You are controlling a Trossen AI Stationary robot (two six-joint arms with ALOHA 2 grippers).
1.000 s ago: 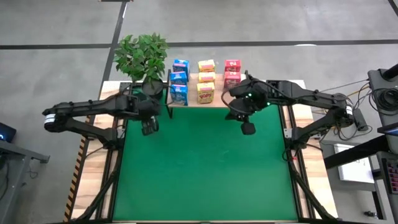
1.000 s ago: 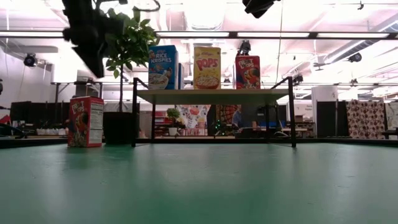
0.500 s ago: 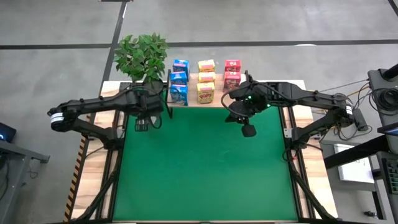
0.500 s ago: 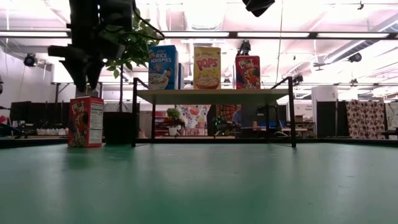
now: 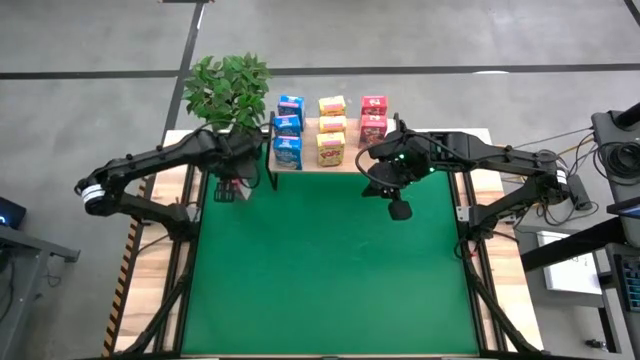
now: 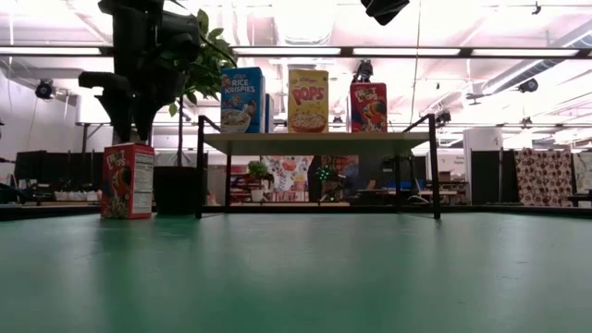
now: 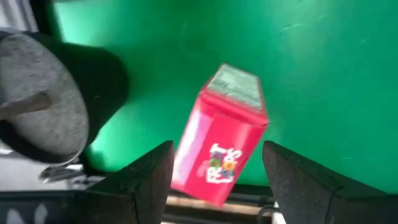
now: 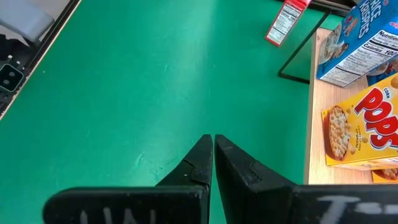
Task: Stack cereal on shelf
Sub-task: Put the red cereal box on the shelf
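A red cereal box (image 6: 128, 180) stands upright on its bottom on the green mat, by the far left corner; it also shows in the left wrist view (image 7: 217, 152). My left gripper (image 5: 224, 190) hangs just above it, open and pointing down, with one finger on each side of the box (image 7: 214, 163). The wooden shelf (image 6: 314, 141) stands at the far edge and carries blue (image 5: 288, 130), yellow (image 5: 331, 130) and red (image 5: 373, 118) boxes. My right gripper (image 5: 398, 208) is shut and empty above the mat, in front of the shelf's right part.
A potted plant (image 5: 228, 90) stands at the far left, its dark pot (image 7: 43, 106) close beside the red box. The shelf's black legs (image 6: 200, 171) stand just right of the box. The green mat (image 5: 330, 280) lies bare toward the near edge.
My left gripper has gone toward the table's far left corner, turned upright and come down over the red box. The box has stayed where it was.
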